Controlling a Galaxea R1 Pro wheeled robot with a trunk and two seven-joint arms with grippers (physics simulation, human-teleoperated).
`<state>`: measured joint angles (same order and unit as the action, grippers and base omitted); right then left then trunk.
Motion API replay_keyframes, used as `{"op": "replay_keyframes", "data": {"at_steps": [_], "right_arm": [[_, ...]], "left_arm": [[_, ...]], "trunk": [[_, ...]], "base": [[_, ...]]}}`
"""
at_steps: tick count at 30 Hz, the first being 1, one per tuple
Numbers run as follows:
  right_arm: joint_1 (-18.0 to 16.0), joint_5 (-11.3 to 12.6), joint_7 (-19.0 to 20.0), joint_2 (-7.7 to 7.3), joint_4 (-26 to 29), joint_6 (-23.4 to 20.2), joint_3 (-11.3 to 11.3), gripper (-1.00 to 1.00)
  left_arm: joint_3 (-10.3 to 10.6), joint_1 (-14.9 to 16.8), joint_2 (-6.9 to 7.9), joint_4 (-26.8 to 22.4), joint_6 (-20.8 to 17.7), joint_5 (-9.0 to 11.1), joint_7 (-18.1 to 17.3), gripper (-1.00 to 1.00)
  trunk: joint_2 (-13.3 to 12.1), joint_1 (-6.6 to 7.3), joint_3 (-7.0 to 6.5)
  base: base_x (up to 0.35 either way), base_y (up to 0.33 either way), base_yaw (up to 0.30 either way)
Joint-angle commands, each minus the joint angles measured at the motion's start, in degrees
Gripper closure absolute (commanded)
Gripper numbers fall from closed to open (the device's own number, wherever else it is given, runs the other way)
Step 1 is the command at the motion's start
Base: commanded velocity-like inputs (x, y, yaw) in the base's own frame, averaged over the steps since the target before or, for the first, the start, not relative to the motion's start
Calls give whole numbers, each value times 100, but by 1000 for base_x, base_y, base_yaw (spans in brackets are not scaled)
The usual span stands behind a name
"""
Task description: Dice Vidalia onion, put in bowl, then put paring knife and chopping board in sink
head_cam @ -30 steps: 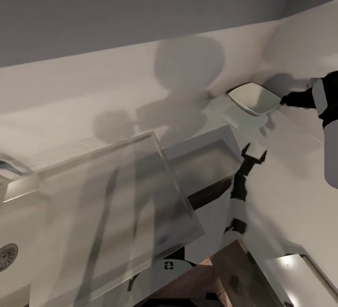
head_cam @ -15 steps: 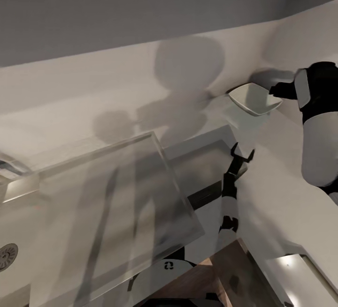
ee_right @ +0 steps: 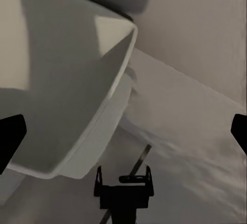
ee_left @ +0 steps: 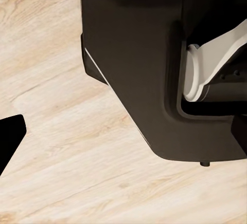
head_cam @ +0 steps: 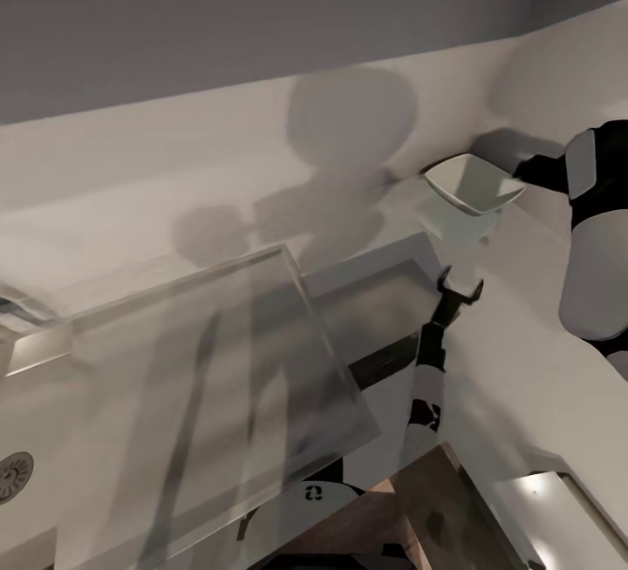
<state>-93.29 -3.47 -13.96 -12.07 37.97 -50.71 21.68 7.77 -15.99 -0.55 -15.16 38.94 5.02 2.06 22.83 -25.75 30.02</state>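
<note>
A white square bowl (head_cam: 471, 179) sits on the pale countertop (head_cam: 532, 308) near the wall corner. My right gripper (head_cam: 522, 173) hovers at its right rim. In the right wrist view the bowl (ee_right: 62, 80) lies just ahead between wide-spread fingertips (ee_right: 10, 139), so that gripper is open with nothing in it. My right gripper's reflection stands with its fingers forked apart below the bowl, by the sink's (head_cam: 384, 304) right end. It is also seen head-on in the right wrist view. A large see-through chopping board (head_cam: 201, 396) lies tilted over the sink's left part.
A round drain (head_cam: 13, 474) shows at the far left under the board. The wall (head_cam: 262, 143) runs behind the counter and turns a corner past the bowl. The left wrist view looks down on wooden floor (ee_left: 77, 157) and my black base (ee_left: 144, 64).
My right arm swung in toward the bowl, then eased back a little. The right gripper's reflection shifted left and then part of the way back. Board and bowl have not moved.
</note>
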Motion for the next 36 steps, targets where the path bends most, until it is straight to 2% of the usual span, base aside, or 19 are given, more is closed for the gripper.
{"op": "replay_keyframes", "data": {"at_steps": [1, 11, 28, 36], "right_arm": [[-5, -31, -45, 3, 11, 11, 12, -100], [-5, -31, -222, 8, 149, 188, -1, -100], [-5, -26, -230, 32, 156, 193, -5, -100], [-5, -23, -230, 104, 155, 193, -6, -100]], "left_arm": [[49, -2, 3, -10, 8, 52, 22, -100], [46, -1, 3, -10, 8, 52, 22, -100], [49, -1, 2, -5, 8, 52, 22, -100], [49, -1, 2, -5, 8, 52, 22, -100]], "trunk": [[9, -3, 7], [9, -3, 14], [9, -3, 163], [9, -3, 236]], "base": [[0, 0, 0], [0, 0, 0], [0, 0, 0], [0, 0, 0]]}}
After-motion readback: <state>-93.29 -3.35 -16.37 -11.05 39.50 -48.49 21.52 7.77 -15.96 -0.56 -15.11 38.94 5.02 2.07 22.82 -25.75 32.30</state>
